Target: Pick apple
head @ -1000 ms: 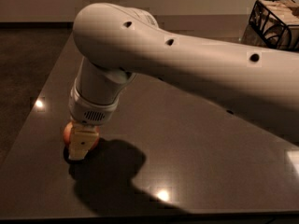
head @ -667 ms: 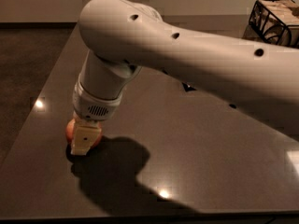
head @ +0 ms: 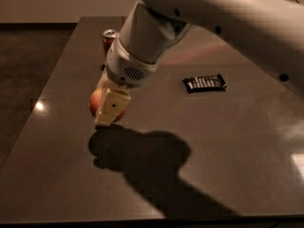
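Observation:
The red-orange apple [head: 96, 102] sits between my gripper's cream fingers [head: 112, 107], left of the table's middle. My gripper [head: 103, 112] points down from the white arm and is shut on the apple. It holds the apple a little above the dark table [head: 57, 175], and their shadow falls on the surface just below and to the right. The near finger covers most of the apple, and the far finger is hidden behind it.
An orange-red soda can [head: 109, 38] stands at the back of the table, behind my wrist. A dark snack packet [head: 204, 83] lies flat to the right of the gripper. The table's left and front edges are in view.
My arm has risen with the apple in the gripper, so the apple is off the table. The can and the snack packet have come into view behind the arm.

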Action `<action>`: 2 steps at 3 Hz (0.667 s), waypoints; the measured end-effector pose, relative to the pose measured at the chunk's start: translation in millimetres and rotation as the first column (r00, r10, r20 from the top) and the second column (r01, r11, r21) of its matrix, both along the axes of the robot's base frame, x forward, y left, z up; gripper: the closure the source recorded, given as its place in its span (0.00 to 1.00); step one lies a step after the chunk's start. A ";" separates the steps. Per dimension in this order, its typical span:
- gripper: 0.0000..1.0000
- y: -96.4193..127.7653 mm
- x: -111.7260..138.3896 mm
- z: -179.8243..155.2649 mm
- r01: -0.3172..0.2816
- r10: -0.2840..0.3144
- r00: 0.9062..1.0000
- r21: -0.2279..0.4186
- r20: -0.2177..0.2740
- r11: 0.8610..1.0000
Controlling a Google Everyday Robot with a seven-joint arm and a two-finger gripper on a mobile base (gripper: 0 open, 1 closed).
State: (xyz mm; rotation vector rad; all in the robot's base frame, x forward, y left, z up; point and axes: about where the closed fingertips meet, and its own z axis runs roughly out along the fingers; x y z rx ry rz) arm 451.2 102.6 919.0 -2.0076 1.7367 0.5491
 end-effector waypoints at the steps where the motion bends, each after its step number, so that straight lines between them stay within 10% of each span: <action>1: 1.00 -23.9 10.4 32.2 0.007 -0.008 1.000 0.053 0.017 0.999; 2: 1.00 -23.9 10.3 32.3 0.007 -0.008 1.000 0.053 0.017 0.999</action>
